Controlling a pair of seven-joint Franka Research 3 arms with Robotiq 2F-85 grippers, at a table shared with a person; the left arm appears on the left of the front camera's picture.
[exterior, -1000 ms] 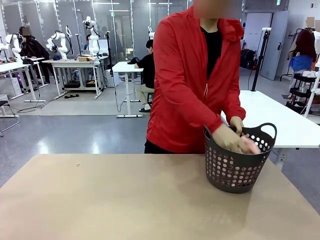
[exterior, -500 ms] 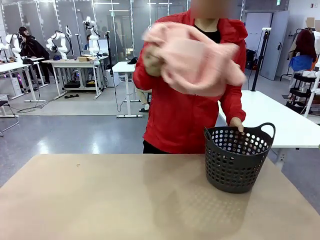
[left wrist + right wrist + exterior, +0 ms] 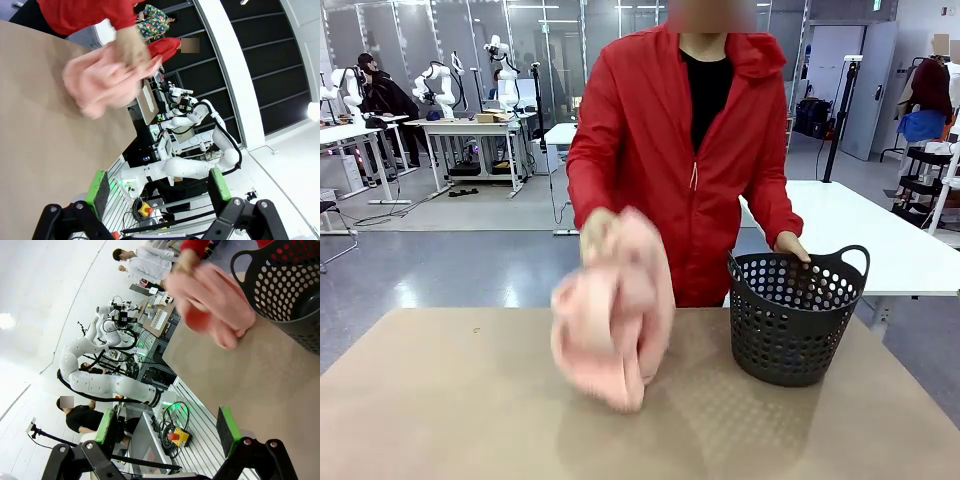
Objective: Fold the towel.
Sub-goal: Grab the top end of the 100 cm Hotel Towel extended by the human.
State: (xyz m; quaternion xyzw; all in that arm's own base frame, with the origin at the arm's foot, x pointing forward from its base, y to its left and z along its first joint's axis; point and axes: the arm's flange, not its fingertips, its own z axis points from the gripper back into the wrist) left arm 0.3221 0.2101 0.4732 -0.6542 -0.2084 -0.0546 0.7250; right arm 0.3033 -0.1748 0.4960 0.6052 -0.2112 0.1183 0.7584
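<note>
A person in a red jacket holds the bunched salmon-pink towel (image 3: 613, 310) in one hand, just above the middle of the tan table (image 3: 440, 400). It looks blurred from motion. The same towel (image 3: 102, 80) shows far ahead in the left wrist view and again as the towel (image 3: 212, 302) in the right wrist view, beside the basket. My left gripper (image 3: 159, 186) stands open with nothing between its green-padded fingers. Likewise my right gripper (image 3: 169, 424) is open and holds nothing. Both are well back from the towel.
A dark perforated basket (image 3: 793, 318) with handles stands at the table's right; the person's other hand (image 3: 791, 246) rests on its rim. The same basket (image 3: 287, 282) appears at the upper right of the right wrist view. Other tables stand behind.
The person lifted the towel out of the basket, swung it up to chest height, and has now brought it down to the left, over the table's middle.
</note>
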